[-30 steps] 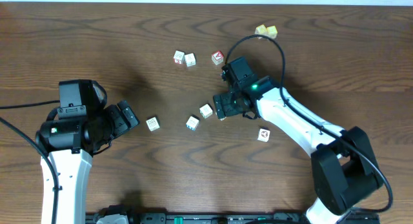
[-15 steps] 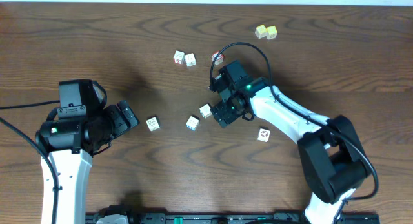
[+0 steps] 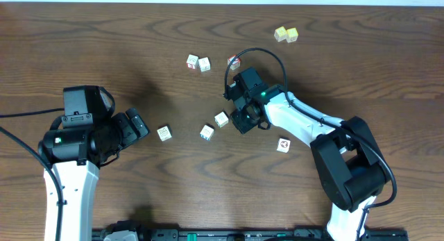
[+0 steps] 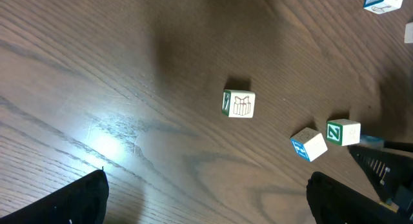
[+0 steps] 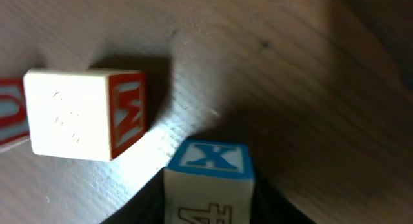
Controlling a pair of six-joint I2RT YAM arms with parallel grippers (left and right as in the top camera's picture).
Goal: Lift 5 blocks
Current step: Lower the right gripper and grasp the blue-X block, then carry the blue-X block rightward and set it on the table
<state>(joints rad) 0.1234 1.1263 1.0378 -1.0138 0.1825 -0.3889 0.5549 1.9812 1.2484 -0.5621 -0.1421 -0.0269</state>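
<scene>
We see the right jaws low over the middle of the bench [image 3: 83, 32], set narrow around a blue-X block [image 5: 208, 179]. They seem to press its sides, though the right wrist view is dim there. A red-lettered block [image 5: 84, 114] lies just beside it. The left jaws stand wide near the bench's left edge. More blocks lie scattered: a far-edge block [image 3: 192, 61] with a neighbour block [image 3: 204, 64] just beside it, a mid-bench block [image 3: 221, 119], a blue-marked block [image 3: 207, 133] near that one, a left block [image 3: 164, 133], and a right block [image 3: 283, 144].
</scene>
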